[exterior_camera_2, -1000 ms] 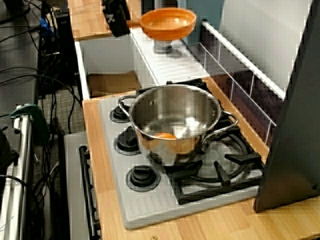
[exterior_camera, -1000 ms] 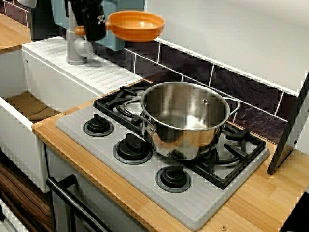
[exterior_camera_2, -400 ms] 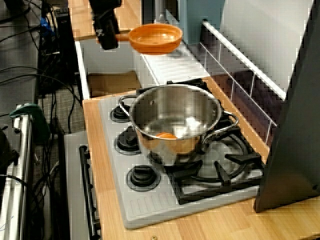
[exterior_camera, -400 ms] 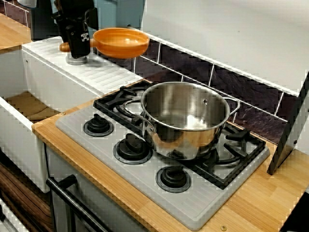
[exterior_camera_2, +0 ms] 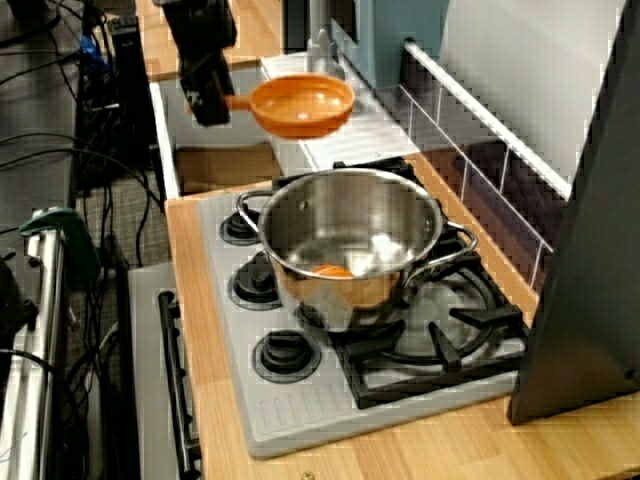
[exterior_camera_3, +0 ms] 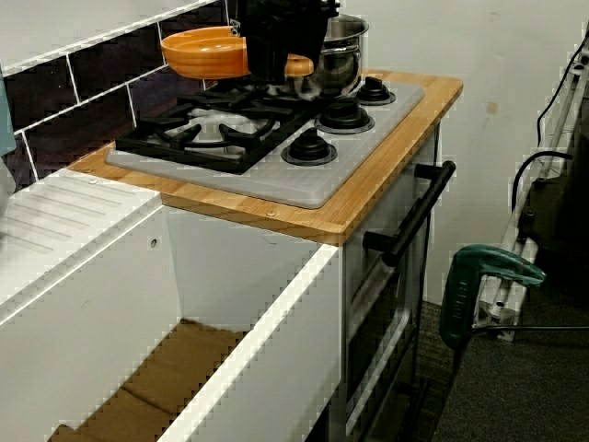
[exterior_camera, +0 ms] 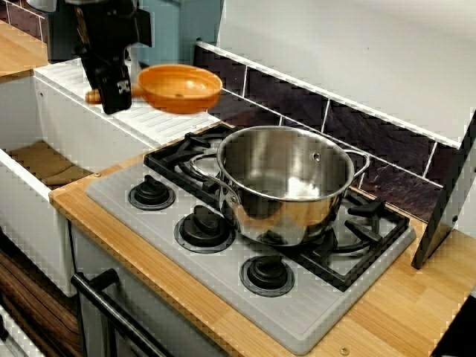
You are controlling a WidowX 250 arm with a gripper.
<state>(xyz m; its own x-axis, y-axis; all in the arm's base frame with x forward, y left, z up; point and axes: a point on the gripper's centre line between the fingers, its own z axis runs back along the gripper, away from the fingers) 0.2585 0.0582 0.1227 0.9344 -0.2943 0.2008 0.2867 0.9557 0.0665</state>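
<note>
Claw (exterior_camera: 113,91) closed around the handle of an orange pan (exterior_camera: 179,87), held aloft beyond the back left corner of the worktop (exterior_camera: 387,312), near a steel pot (exterior_camera: 286,182) on the hob (exterior_camera: 186,249).

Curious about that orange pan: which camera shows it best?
The view from the right end: the orange pan and the gripper show clearly. The front view shows it flatter; in the low view the arm hides part.

A shallow, round orange pan (exterior_camera: 180,88) hangs in the air, level and mouth up; its short handle points to nine o'clock, clamped in the black gripper (exterior_camera: 111,91); seen from the stove's front, it floats at ten o'clock from the steel pot (exterior_camera: 286,186), apart from it and above its rim.
</note>
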